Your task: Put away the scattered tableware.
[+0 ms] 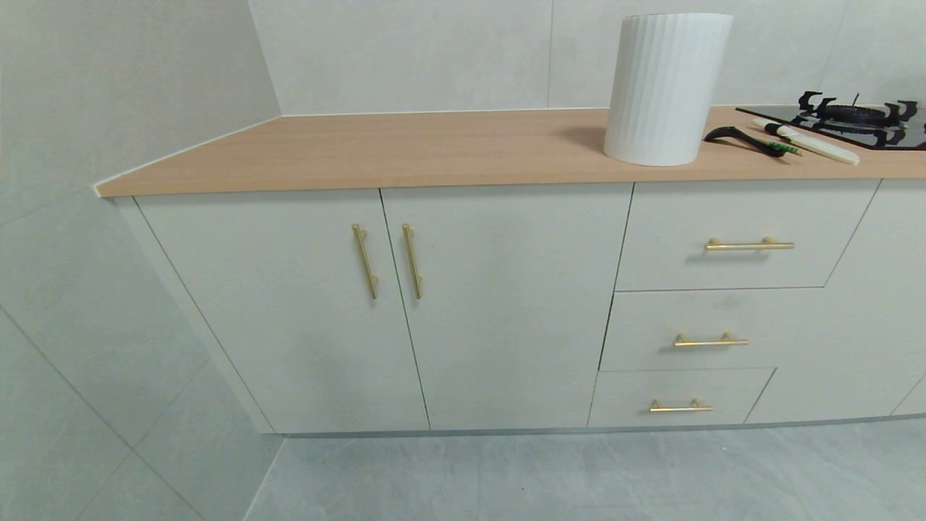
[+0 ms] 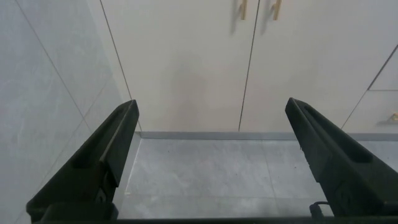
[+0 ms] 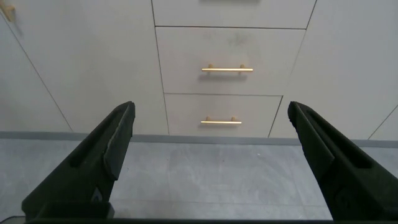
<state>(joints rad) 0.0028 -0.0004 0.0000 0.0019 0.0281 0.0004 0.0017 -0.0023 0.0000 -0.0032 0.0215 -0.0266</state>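
Table carries everything that matters. Taking the white ribbed holder as reference: it stands upright near the table's front edge, open end up, so I read it as where the tableware goes.

Cabinet front below the holder:
- double doors down and to my left of it, shut
- drawers stacked right under it, all shut

Hob is on the table to my right of the holder, farther back.

Loose tableware lies flat on the table between holder and hob:
- pale utensil, long, with a green-striped piece alongside it. Can't tell what kind. One end sits at the hob's edge.
- black spoon, curved, just beside the holder's base, nearer to it than the pale one. Whether it touches the pale one, can't tell.

Both lie on their sides, so each probably needs a pinch on the handle and a tip-up before dropping into the holder.

Hands:
- left hand: fingers spread wide, nothing between them, low in front of the double doors, with the floor beneath it
- right hand: spread the same, empty, low in front of the lower drawers

Both hands are well below the holder and the tableware, nowhere near table height. The right hand is on the holder's side, so I judge it the better pick for the spoon. Nothing put away yet.
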